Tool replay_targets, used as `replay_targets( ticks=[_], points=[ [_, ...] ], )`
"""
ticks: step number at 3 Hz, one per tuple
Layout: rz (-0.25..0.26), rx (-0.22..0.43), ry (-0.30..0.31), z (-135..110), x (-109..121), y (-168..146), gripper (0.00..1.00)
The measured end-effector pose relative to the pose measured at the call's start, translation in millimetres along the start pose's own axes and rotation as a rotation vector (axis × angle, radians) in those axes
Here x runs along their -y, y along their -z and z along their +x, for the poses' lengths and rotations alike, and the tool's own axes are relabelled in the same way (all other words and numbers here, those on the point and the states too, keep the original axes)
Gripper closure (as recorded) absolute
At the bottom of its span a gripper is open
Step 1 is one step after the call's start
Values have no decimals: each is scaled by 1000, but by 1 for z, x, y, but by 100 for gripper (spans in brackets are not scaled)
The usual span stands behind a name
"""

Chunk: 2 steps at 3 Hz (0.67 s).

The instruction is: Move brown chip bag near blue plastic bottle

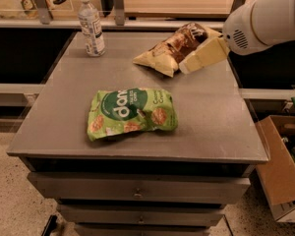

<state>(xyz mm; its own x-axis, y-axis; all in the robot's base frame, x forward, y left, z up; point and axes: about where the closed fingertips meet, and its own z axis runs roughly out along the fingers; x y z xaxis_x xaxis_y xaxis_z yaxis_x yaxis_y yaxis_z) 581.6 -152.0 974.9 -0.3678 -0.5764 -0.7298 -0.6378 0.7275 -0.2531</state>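
Note:
The brown chip bag (174,48), dark brown in the middle with pale yellow ends, lies at the back right of the grey table top (206,117). The blue plastic bottle (91,25), clear with a white cap and pale label, stands upright at the back left. My gripper (199,59), on a white arm coming in from the upper right, sits just over the bag's right front edge, close to it or touching it.
A bright green chip bag (132,113) lies in the middle of the table, toward the front. Drawers are under the table top. An open cardboard box (285,171) stands on the floor at the right. A rail runs behind the table.

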Motion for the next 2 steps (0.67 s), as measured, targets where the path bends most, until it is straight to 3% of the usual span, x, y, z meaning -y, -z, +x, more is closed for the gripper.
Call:
replay_targets(
  ticks=[2],
  points=[
    [-105, 74, 74, -21, -20, -61, 0]
  ],
)
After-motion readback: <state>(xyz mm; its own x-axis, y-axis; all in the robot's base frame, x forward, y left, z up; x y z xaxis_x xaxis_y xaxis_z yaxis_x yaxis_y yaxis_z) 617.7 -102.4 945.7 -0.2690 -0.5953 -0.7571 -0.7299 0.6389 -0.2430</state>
